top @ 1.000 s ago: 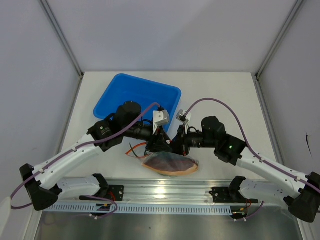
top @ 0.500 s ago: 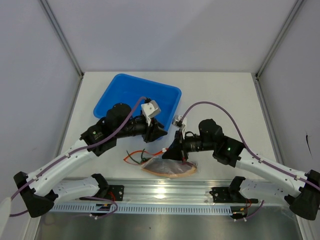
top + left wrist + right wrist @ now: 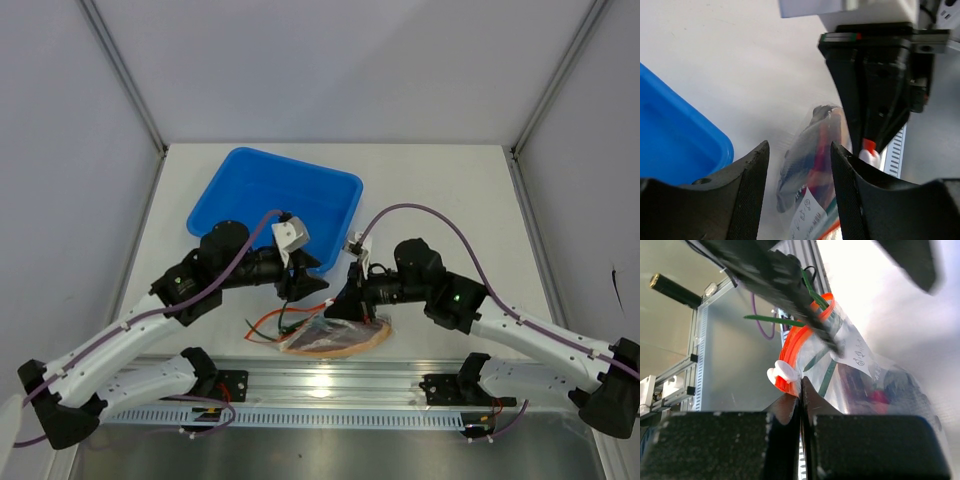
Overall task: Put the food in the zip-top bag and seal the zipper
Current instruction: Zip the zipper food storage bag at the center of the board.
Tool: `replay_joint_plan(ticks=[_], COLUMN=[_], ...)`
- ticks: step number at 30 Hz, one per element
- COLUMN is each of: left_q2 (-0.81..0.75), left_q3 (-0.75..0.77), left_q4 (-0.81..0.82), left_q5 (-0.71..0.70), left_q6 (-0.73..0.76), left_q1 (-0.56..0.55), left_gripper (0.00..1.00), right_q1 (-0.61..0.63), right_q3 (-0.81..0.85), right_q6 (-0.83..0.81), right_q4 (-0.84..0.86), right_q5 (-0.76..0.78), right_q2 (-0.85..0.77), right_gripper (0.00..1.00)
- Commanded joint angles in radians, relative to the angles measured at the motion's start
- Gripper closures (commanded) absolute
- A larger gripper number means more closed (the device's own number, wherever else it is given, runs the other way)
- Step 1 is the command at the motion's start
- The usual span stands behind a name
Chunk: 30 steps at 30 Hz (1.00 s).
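The zip-top bag (image 3: 338,338) lies just in front of the blue tray (image 3: 240,185), food (image 3: 812,152) inside (green stems (image 3: 765,318) poke from its mouth); right gripper (image 3: 801,390) fingers pinched together on the bag's edge beside the zipper (image 3: 790,347); left gripper (image 3: 799,180) fingers spread apart above the bag, holding nothing.

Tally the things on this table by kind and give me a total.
Robot arms: 2 (left gripper, right gripper)
Blue plastic tray: 1
Zip-top bag: 1
Total: 4
Food pieces inside the bag: too jumbled to count.
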Motion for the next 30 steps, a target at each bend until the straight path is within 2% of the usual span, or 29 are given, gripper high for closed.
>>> replay_joint_plan(ticks=[1,7,11,21,26,30], left_q2=[-0.085,-0.166,-0.134,-0.1,-0.088,-0.063], left_q3=[-0.032,-0.098,-0.088,-0.075,-0.08,-0.066], left_q4=[0.061,0.116,0.102,0.092,0.099,0.079], left_q5=[0.041,0.063,0.136,0.093,0.075,0.084], left_q6=[0.015,0.017,0.041,0.06,0.049,0.044], left_q1=[0.01,0.009,0.002,-0.061,-0.068,-0.068], left_gripper=[0.45,0.45,0.39,0.36,0.43,0.57], right_q1=[0.006,0.004,-0.002,-0.014,-0.016,-0.016], right_q3=[0.049,0.044,0.05,0.064,0.073,0.078], right_q6=[-0.011,0.0,0.002,0.011,0.009,0.011], right_q4=[0.0,0.009,0.009,0.007,0.006,0.006], right_q5=[0.051,0.066,0.062,0.055,0.054,0.052], right_q2=[0.007,0.013,0.02,0.028,0.034,0.034], right_gripper=[1.0,1.0,1.0,1.0,1.0,1.0])
